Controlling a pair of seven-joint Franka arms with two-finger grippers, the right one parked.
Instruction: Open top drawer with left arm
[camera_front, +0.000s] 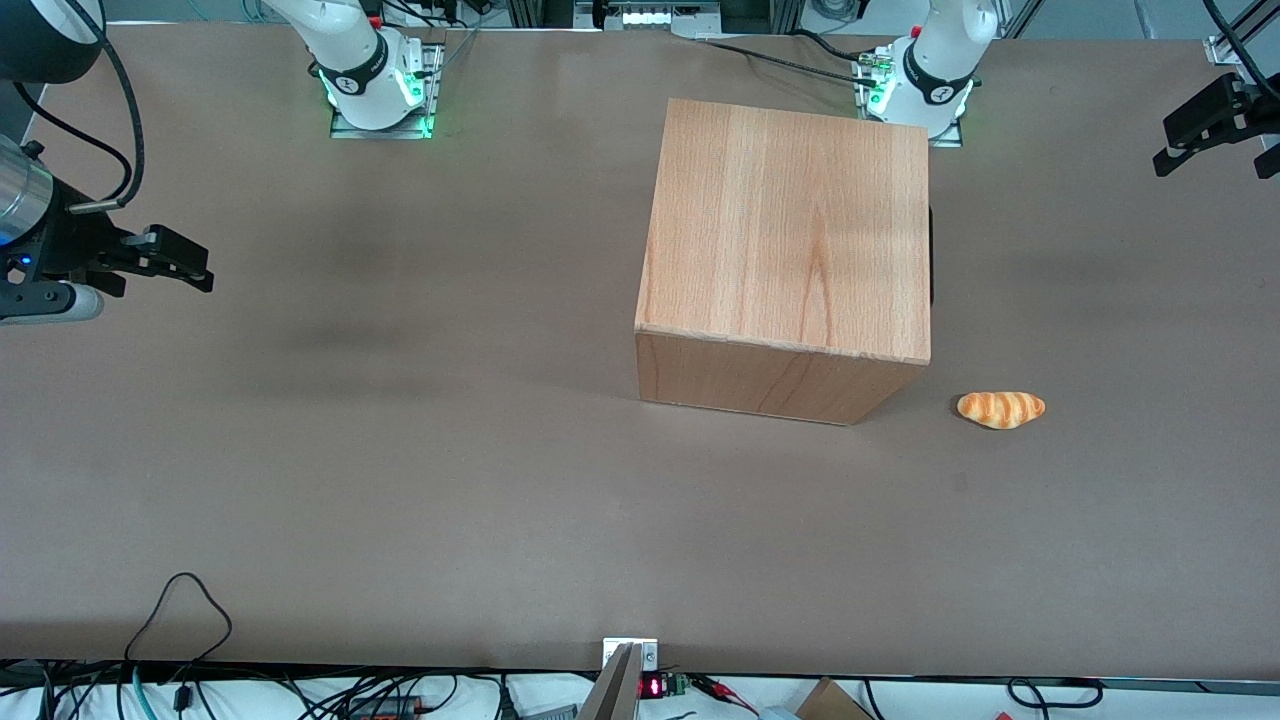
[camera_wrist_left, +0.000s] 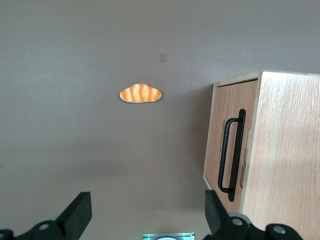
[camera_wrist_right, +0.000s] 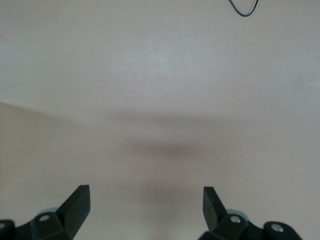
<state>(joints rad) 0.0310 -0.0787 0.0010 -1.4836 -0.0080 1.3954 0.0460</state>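
Note:
The light-wood cabinet (camera_front: 790, 240) stands on the brown table, its front facing the working arm's end. The top drawer's front panel (camera_wrist_left: 219, 127) sits flush with the cabinet body, so the drawer is shut. Its black bar handle (camera_wrist_left: 231, 150) shows in the front view only as a thin dark sliver (camera_front: 931, 255). My left gripper (camera_front: 1168, 152) hangs above the table toward the working arm's end, in front of the cabinet and well apart from the handle. In the left wrist view the gripper (camera_wrist_left: 147, 212) is open, with only bare table between its black fingers (camera_wrist_left: 75, 215).
A small golden bread roll (camera_front: 1001, 409) lies on the table in front of the cabinet, nearer the front camera than the handle; it also appears in the left wrist view (camera_wrist_left: 140, 93). A loose black cable (camera_front: 185, 600) lies near the table's front edge toward the parked arm's end.

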